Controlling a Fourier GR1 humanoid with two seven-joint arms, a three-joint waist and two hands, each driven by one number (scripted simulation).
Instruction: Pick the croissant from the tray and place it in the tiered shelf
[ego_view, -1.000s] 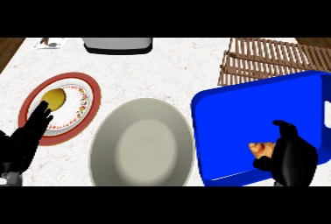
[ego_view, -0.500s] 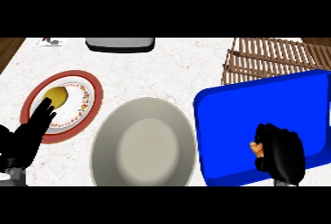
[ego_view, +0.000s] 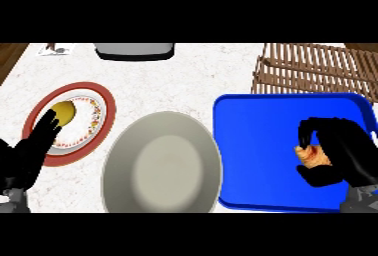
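Now the right hand (ego_view: 341, 152) curls round the croissant (ego_view: 310, 156) over the tray (ego_view: 258, 150); the left hand (ego_view: 29, 150) rests spread on a plate (ego_view: 103, 102).

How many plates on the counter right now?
1: a red-rimmed plate at the left, partly under the left hand; the plain grey dish at centre, beside the blue tray, is a bowl. None looks hidden.

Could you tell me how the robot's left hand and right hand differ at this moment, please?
The right hand is curled round the croissant over the blue tray; the left hand holds nothing. The right hand's fingers are bent, the left hand's straight, lying over the red-rimmed plate. Both are black.
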